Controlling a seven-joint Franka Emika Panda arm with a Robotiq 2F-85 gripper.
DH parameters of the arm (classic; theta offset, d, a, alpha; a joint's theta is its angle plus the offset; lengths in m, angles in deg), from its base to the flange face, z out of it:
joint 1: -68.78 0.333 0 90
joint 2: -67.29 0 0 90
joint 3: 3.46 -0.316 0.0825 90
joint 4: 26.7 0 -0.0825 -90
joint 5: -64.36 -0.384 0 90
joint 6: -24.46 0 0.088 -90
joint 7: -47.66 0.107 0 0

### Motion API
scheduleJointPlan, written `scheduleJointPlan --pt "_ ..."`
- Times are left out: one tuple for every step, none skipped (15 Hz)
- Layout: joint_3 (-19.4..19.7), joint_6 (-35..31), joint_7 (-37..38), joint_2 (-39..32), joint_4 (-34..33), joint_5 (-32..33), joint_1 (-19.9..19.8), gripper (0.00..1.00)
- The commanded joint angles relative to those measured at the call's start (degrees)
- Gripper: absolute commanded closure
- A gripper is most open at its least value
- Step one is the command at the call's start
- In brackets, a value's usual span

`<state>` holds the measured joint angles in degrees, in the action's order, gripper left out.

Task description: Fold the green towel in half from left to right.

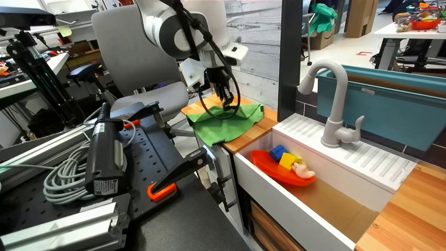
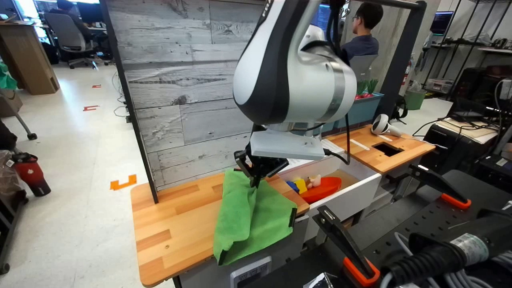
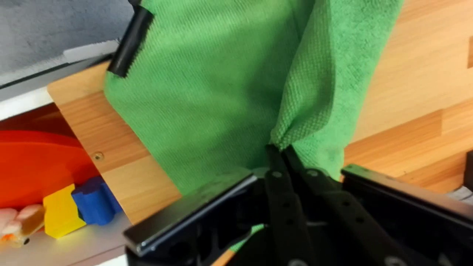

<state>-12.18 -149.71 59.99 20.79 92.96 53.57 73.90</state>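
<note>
The green towel (image 1: 224, 130) lies on the left wooden counter in an exterior view, its near edge hanging over the counter's front. It also shows in an exterior view (image 2: 272, 216) and in the wrist view (image 3: 207, 81), with dark strips at some corners. One side is folded over, and a raised ridge runs along the towel to my gripper. My gripper (image 3: 281, 147) is shut on the pinched end of that ridge, with its tips low at the cloth. It also shows in both exterior views (image 1: 228, 107) (image 2: 255, 185). The cloth between and under the fingers is partly hidden.
The wooden counter (image 2: 176, 224) carries the towel. A grey plank wall (image 2: 176, 92) stands behind it. Beside it is a white sink (image 1: 292, 205) holding a red boat-shaped dish (image 1: 264, 165), a blue block and a yellow block. A grey faucet (image 1: 337, 104) rises behind the sink.
</note>
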Motion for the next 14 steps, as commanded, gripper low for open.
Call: scheduleJointPlan --pt "-1.66 3.17 -2.57 -2.46 -1.40 -0.08 -2.62 0.99" --pt "-1.44 4.12 -2.65 -3.31 -2.11 -0.10 -2.60 0.99" --pt "-1.14 4.88 -2.48 -3.87 -2.57 -0.22 -2.43 0.99" --pt "-0.90 5.42 -2.07 -4.39 -3.05 -0.41 -2.21 0.99" --pt "-0.74 6.23 -1.67 -4.68 -3.41 -0.64 -2.03 0.71" --pt "-0.67 6.90 -1.81 -4.94 -3.77 -0.53 -1.99 0.70" --pt "-0.75 7.13 -1.91 -5.03 -3.91 -0.54 -2.05 0.63" --pt "-0.85 7.36 -1.94 -5.14 -4.14 -0.61 -2.12 0.57" --pt "-0.86 7.50 -1.84 -5.03 -4.17 -0.71 -2.06 0.51" --pt "-0.96 7.64 -1.79 -4.73 -4.11 -0.80 -2.05 0.42" --pt "-1.23 7.66 -1.81 -4.26 -3.85 -0.92 -2.12 0.36" --pt "-1.16 7.20 -1.42 -3.48 -3.27 -1.02 -1.66 0.27" --pt "-1.03 6.60 -1.07 -2.70 -2.62 -1.07 -1.18 0.21" --pt "-1.14 6.16 -0.67 -1.25 -1.49 -1.18 -0.66 0.12"
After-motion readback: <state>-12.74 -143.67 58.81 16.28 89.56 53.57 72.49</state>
